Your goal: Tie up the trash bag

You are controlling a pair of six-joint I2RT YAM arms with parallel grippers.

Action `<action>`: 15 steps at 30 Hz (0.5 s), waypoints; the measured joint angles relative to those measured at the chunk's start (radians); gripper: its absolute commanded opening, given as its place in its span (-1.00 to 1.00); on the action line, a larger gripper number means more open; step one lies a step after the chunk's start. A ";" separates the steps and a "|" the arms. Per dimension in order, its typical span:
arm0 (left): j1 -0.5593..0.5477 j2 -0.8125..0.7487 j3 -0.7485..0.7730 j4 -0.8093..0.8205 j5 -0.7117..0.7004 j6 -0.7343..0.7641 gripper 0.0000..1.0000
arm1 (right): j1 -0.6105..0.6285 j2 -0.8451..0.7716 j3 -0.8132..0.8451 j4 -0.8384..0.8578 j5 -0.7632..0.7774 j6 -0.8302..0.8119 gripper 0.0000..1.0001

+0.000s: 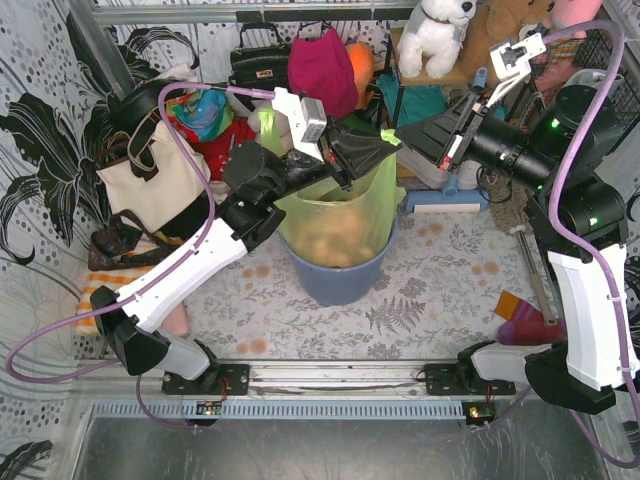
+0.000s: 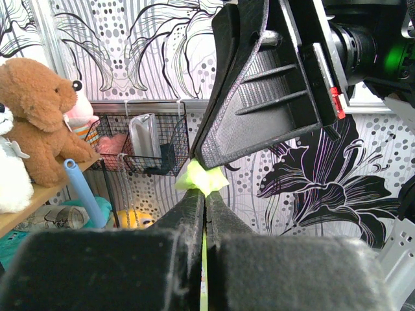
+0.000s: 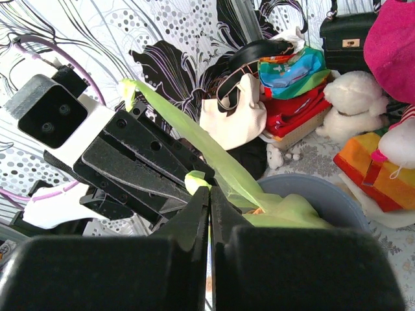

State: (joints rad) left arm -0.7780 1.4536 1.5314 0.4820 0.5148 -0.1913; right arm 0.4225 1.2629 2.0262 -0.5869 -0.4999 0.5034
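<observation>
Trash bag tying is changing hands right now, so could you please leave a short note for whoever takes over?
Left hand: shut on a drawn-out strip of the trash bag.
Right hand: shut on the bag's plastic, tip to tip with the left hand.
The bag sits in the blue-grey bin, its top stretched upward.
Done: both hands grip the plastic.
Left to do: no knot shows yet, so the bag has to be tied.

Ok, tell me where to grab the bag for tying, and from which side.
Best take the top, not the body: the bag sits sunk in the bin, only its mouth free, drawn into thin strips that pinch easily. Come in from each side above the rim, as the left claw and right claw do, both shut on it.
</observation>
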 measured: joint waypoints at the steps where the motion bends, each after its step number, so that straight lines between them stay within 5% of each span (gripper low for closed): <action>1: 0.000 0.000 0.000 0.000 -0.001 0.000 -0.92 | 0.000 0.000 0.000 0.000 0.000 0.000 -1.00; 10: 0.000 0.000 0.000 0.000 -0.007 -0.006 -0.80 | 0.000 0.002 0.019 0.010 0.000 0.012 -1.00; 15: 0.000 0.000 0.000 -0.009 -0.012 -0.008 -0.30 | 0.000 0.004 0.033 0.046 -0.001 0.028 -1.00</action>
State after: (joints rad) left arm -0.7776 1.4536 1.5314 0.4732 0.5030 -0.1993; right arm 0.4225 1.2671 2.0594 -0.5411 -0.5011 0.5312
